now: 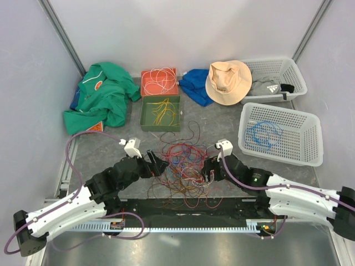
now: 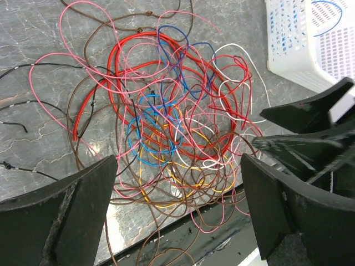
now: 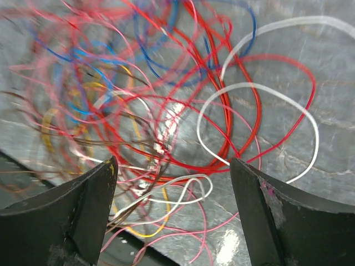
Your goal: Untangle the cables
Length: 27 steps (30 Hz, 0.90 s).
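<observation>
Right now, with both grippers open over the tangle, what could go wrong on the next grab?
1. Red, pink and brown cables cross thickly between the fingers of the left gripper; closing would likely pinch several and drag the whole clump.
2. The right gripper sits close on the opposite side; if both reach in, they could collide.
3. Strands trail over the dark strip at the near edge and may snag there.

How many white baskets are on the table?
2. The back basket sits in the far right corner with grey clothing inside. The front basket is just nearer, right of the cable pile, holding a blue cable coil. Nothing seems to hide another.
</observation>
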Tool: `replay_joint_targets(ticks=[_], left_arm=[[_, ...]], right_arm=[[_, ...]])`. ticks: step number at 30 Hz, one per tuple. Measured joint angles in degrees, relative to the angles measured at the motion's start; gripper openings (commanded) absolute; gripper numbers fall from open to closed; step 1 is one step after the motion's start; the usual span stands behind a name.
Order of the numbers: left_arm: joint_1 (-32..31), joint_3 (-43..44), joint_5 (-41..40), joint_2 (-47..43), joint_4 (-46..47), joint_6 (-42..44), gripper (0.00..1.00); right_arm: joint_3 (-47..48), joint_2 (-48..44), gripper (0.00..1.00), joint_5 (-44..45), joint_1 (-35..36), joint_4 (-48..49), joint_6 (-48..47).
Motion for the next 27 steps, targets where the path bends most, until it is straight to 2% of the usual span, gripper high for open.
replay_joint_targets(ticks=[1, 4, 5, 7, 8, 9, 10, 15, 19, 24, 27], left_arm=[[0.00, -0.02, 0.00, 0.22, -0.02, -0.02, 1.00], [0.00, -0.02, 0.02, 1.36, -0.04, -0.04, 1.00], [0.00, -0.02, 0.13, 1.77, -0.07, -0.04, 1.00], [0.00, -0.02, 0.26, 1.97, -0.07, -0.04, 1.00], [0.00, -0.04, 0.35, 1.75, -0.07, -0.04, 1.00], [0.00, -0.09, 0.39, 1.29, -0.11, -0.07, 1.00], [0.00, -0.20, 0.39, 0.81, -0.11, -0.09, 1.00], [0.00, -1.22, 0.39, -3.10, -0.17, -0.55, 1.00], [0.00, -1.27, 0.22, -3.58, -0.22, -0.48, 1.00], [0.00, 1.86, -1.33, -4.59, -0.59, 2.99, 1.00], [0.00, 5.66, -1.75, -5.86, 3.04, 8.15, 1.00]], right_arm=[[0.00, 1.64, 0.86, -0.11, 0.00, 0.44, 0.09], [0.00, 9.75, 0.66, -1.22, 0.00, 2.54, 0.42], [0.00, 12.35, 0.48, -2.01, 0.04, 3.08, 0.63], [0.11, 15.91, 0.28, -2.75, 0.31, 4.26, 0.61], [0.37, 16.83, 0.11, -2.89, 0.48, 4.68, 0.70], [0.70, 17.25, 0.03, -3.28, 0.68, 5.11, 0.96], [1.20, 17.38, 0.00, -3.41, 1.16, 5.29, 1.09], [5.88, 15.10, 0.00, -3.43, 2.84, 5.55, 0.92], [13.53, 11.82, 0.00, -2.89, 3.52, 3.52, -1.29], [31.10, 11.61, 0.00, -2.27, 3.85, -0.09, -6.45], [40.83, 13.51, 0.00, -2.12, 3.85, -0.94, -9.18]])
